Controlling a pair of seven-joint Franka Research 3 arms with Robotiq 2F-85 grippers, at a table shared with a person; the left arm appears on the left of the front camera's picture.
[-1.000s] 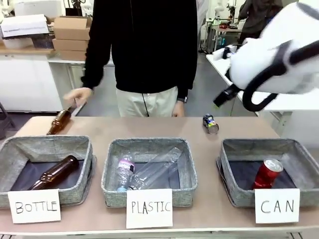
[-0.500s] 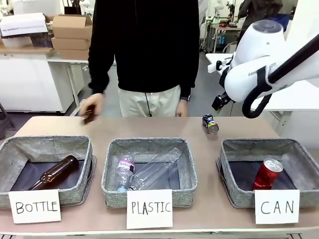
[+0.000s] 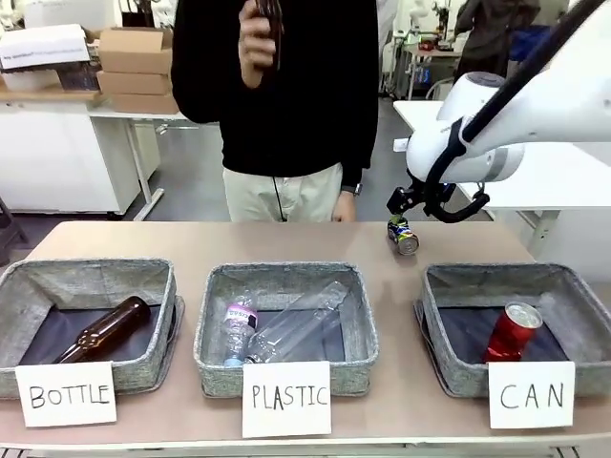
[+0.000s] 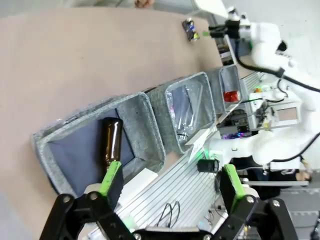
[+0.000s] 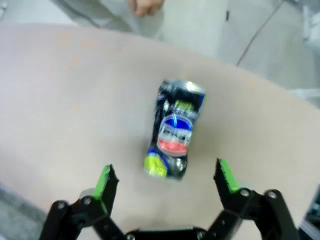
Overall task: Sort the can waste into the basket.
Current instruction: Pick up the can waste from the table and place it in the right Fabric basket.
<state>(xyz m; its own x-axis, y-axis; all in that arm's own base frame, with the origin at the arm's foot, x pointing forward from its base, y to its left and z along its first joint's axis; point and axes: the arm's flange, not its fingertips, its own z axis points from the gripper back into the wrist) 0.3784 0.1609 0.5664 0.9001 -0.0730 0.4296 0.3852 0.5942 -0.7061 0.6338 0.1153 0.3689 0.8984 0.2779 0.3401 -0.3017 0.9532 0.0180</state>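
A crushed dark-blue can [image 3: 404,237] lies on its side on the far right of the table, behind the basket [image 3: 496,278] carded "CAN". A red can [image 3: 513,332] leans inside that basket. My right gripper [image 3: 420,203] hovers open just above the crushed can. In the right wrist view the crushed can [image 5: 175,130] lies on the table ahead of my right gripper [image 5: 166,177], between the lines of its green pads and untouched. My left gripper [image 4: 171,177] is open and holds nothing, high off the table's left end, with the CAN basket [image 4: 223,80] far off.
A "PLASTIC" basket [image 3: 284,279] with clear bottles stands in the middle. At the left, a "BOTTLE" basket [image 3: 91,272] holds a brown bottle [image 3: 105,329]. The person at the far edge holds another brown bottle [image 3: 268,19] up at chest height.
My right arm has swung left and down to just over the crushed can. The person has lifted the brown bottle off the table's far left up to the chest.
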